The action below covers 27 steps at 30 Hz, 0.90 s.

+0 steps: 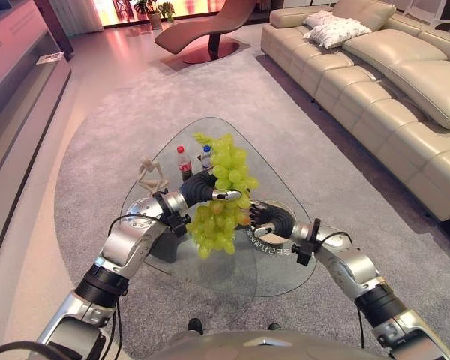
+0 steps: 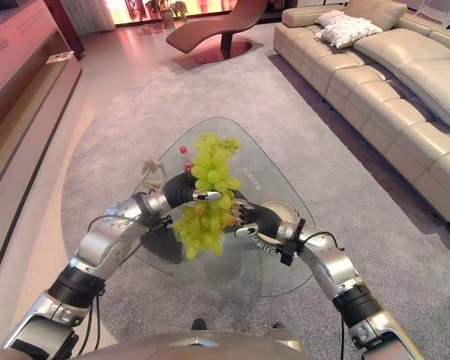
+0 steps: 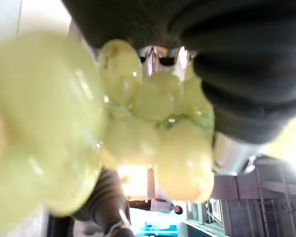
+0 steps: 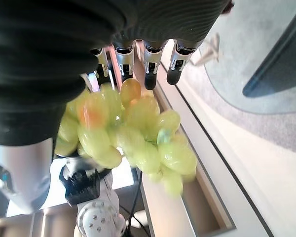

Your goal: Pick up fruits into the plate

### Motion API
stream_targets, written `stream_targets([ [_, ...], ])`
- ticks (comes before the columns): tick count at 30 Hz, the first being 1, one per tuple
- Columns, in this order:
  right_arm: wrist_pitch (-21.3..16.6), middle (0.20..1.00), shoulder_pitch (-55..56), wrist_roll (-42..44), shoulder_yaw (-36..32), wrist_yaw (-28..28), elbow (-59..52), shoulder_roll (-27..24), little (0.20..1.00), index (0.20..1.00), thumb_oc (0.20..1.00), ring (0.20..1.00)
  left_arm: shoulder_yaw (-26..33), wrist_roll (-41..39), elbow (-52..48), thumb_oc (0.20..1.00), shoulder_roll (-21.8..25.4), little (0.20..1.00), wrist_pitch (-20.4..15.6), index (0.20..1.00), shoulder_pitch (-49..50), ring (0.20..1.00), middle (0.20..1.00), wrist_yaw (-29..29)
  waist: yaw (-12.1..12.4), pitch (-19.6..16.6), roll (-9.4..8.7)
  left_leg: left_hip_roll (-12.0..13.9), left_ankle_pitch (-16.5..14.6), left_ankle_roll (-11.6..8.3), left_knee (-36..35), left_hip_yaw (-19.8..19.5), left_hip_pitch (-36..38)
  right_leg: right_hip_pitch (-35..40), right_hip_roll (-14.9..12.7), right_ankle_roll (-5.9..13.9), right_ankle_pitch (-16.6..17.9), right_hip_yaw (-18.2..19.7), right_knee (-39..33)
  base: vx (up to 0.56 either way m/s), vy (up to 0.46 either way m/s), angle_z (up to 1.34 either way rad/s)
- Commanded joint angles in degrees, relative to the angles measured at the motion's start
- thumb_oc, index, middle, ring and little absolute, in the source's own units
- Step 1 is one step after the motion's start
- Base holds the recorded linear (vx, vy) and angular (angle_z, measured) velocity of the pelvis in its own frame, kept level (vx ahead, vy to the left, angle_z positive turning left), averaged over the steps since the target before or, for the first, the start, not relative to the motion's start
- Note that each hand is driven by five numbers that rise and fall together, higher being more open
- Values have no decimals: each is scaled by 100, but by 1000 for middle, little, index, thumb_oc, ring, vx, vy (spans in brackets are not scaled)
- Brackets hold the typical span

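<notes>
One upright grape bunch (image 1: pixel 223 196), lengthwise vertical.

A glass desk (image 1: pixel 285 277) with a rounded three-sided top stands on a grey carpet (image 1: pixel 345 187). Near its far end stand two small bottles, one with a red label (image 1: pixel 184 163) and one just beside it (image 1: pixel 206 157), partly hidden. A pale little figurine (image 1: pixel 151 177) stands toward the left edge. A round plate (image 2: pixel 279 212), as far as can be made out, lies on the right side.
</notes>
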Motion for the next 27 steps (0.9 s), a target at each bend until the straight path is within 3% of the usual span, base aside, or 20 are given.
stream_targets([
  [1,-67,1000,-629,-67,359,70,87,397,1000,1000,1000,1000,-155,-469,-159,200,-158,200,-289,200,-758,200,200,16,169,-196,-180,-230,-665,108,40,22,357,98,-170,68,43,-30,57,0,0,0],
  [7,171,1000,-763,-2,650,246,78,618,1000,1000,1000,1000,-172,-488,-159,200,-250,200,-230,200,-781,200,200,25,221,-209,-180,-239,-653,114,40,26,349,99,-177,57,39,-58,57,-5,8,3],
  [18,1029,1000,-300,1060,939,1107,-377,979,1000,1000,1000,1000,-150,-387,-161,200,-255,200,-325,200,-644,200,200,98,231,-175,-179,-269,-638,135,40,22,333,82,-179,66,43,-45,57,-4,4,2],
  [23,1125,1000,-185,1222,1031,1306,-471,1017,1000,1000,1000,1000,-145,-355,-195,200,-244,200,-326,200,-622,200,200,127,228,-163,-184,-268,-633,132,40,29,334,76,-181,72,47,-39,57,0,0,0],
  [24,1122,467,-174,1237,1046,1295,-487,1025,467,467,467,467,-152,-355,-209,200,-242,200,-313,200,-624,200,200,144,225,-165,-186,-268,-631,132,40,31,335,75,-178,71,47,-36,57,0,0,0],
  [25,1125,200,-177,1251,1054,1279,-505,1025,200,200,200,200,-159,-347,-214,200,-240,200,-308,200,-628,200,200,156,223,-165,-186,-267,-630,132,40,35,335,73,-177,71,48,-33,57,0,0,0],
  [27,1143,200,-188,1237,1064,1315,-480,1028,200,200,200,200,-176,-332,-183,200,-246,200,-312,200,-647,200,200,163,217,-172,-188,-264,-631,132,40,39,336,67,-176,73,49,-28,57,0,0,0],
])
